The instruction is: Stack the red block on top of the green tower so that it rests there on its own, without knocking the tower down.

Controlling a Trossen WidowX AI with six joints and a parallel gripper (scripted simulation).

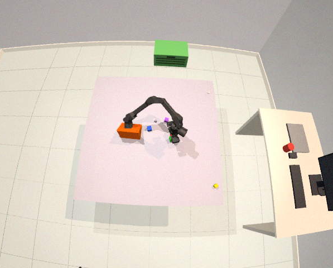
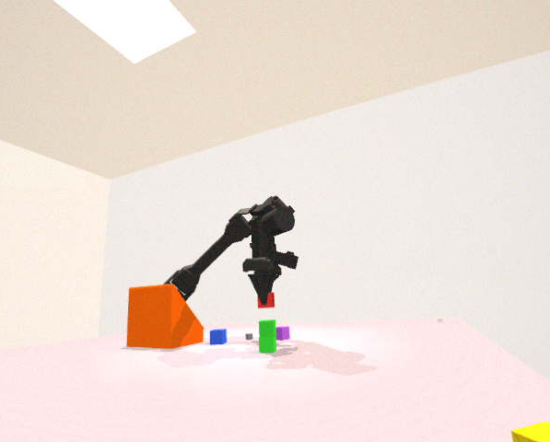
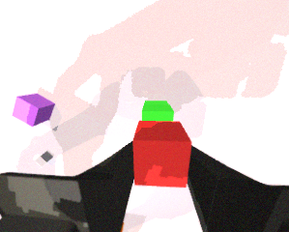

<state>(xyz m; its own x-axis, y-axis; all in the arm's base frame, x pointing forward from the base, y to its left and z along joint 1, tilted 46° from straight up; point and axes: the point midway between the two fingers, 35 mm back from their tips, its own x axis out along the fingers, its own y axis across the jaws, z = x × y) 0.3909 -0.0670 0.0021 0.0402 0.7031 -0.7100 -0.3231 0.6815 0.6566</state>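
Observation:
My gripper (image 2: 265,298) (image 3: 158,145) is shut on the red block (image 2: 268,300) (image 3: 161,154). It holds the block in the air, straight above the green tower (image 2: 266,335) (image 3: 158,110) (image 1: 170,138), with a clear gap between the block's underside and the tower's top. The tower stands upright on the pink mat (image 2: 408,371) (image 1: 131,173). In the wrist view only part of the tower shows, just beyond the red block. In the overhead view the gripper (image 1: 173,137) hides most of the tower and the red block.
The arm's orange base (image 2: 157,318) (image 1: 129,130) stands to the left. A blue cube (image 2: 217,336) (image 1: 149,128), a small grey cube (image 2: 249,336) (image 3: 46,156) and a purple cube (image 2: 282,332) (image 3: 33,108) (image 1: 166,119) lie near the tower. A yellow cube (image 2: 542,432) (image 1: 215,186) lies far off.

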